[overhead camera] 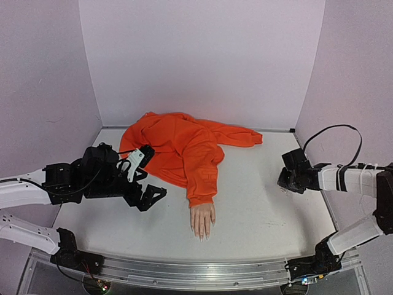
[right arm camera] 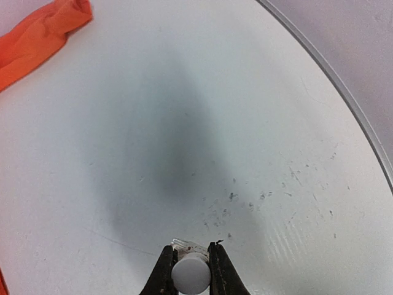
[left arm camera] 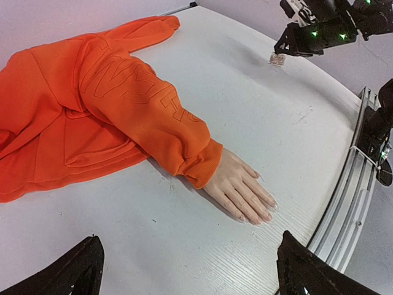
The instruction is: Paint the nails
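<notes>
We see the mannequin hand [overhead camera: 202,218] lying palm down on the tabletop [overhead camera: 264,215], fingers pointing at the arm bases. The nails [left arm camera: 268,216] sit at its fingertips, pale and glossy, at the end of the hand nearest the front rail. An orange hoodie [overhead camera: 178,147] lies behind the hand, with one sleeve running down to the wrist.

The left jaws stand wide apart, well to the left of the hand and aimed toward it. The left wrist view frames the hand between the two black fingers [left arm camera: 67,273].

The right jaws are clamped on a small bottle [right arm camera: 191,275] with a white cap, well to the right of the hand and low over the tabletop. We can't tell if the bottle touches the surface. Faint scuffs mark the tabletop beyond the bottle.
</notes>
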